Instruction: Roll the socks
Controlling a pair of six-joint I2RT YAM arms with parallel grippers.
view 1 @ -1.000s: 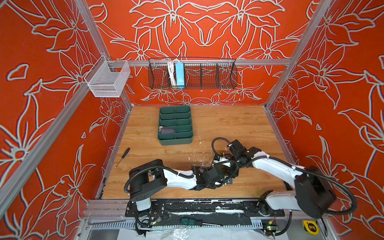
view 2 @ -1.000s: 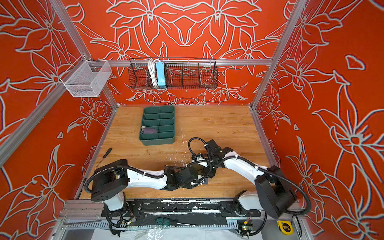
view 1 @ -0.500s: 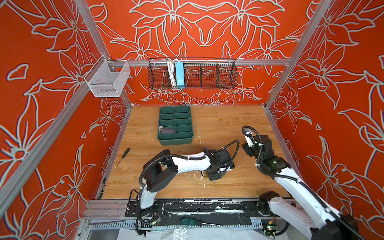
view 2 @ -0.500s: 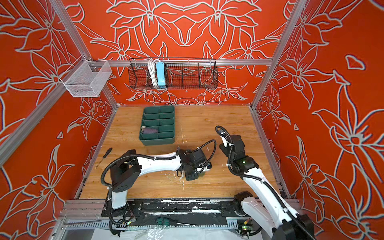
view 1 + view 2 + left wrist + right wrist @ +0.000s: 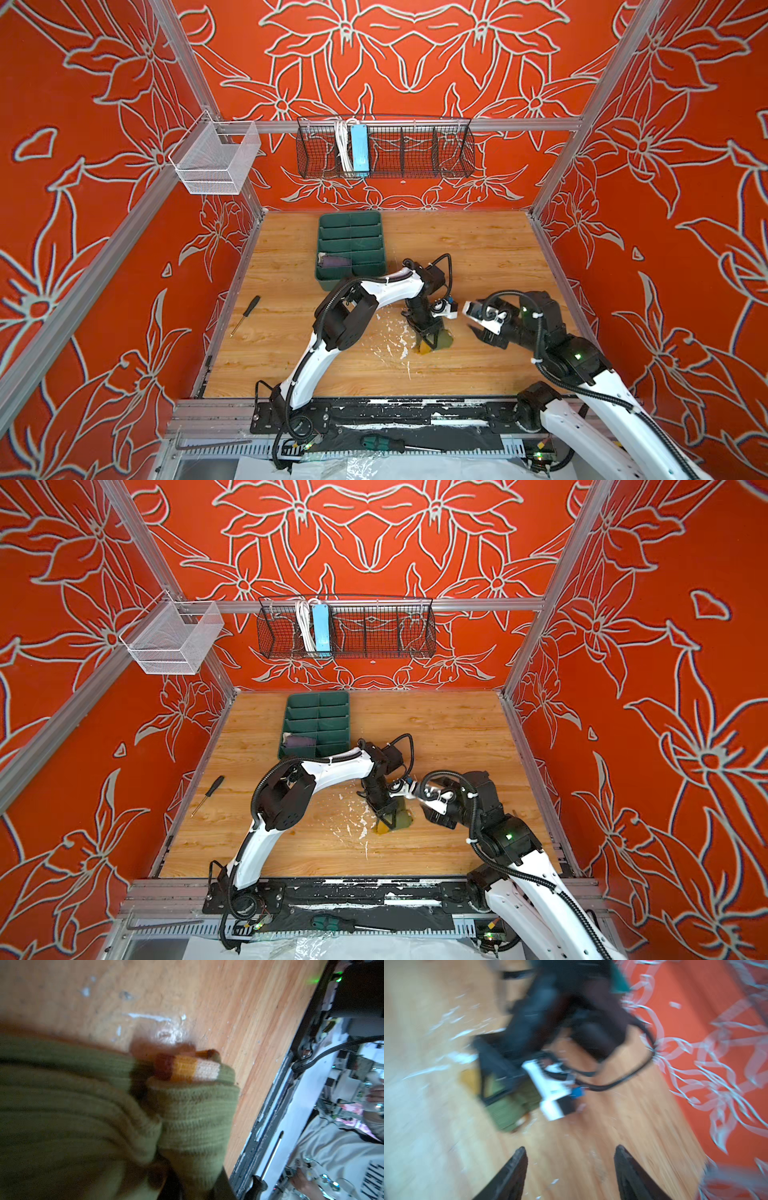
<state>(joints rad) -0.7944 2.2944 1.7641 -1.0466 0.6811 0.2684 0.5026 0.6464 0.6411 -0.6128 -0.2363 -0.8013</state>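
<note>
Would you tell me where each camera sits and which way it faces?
Top views: high over the front edge, looking down at the table; both arms show, left gripper shut on the olive sock, right gripper open.
Left wrist: on the left arm, close over the olive sock; its dark fingertips show at the bottom edge.
Right wrist: on the right arm, facing the left gripper, blurred; its own fingertips show.
Shared: all four show the olive sock.
</note>
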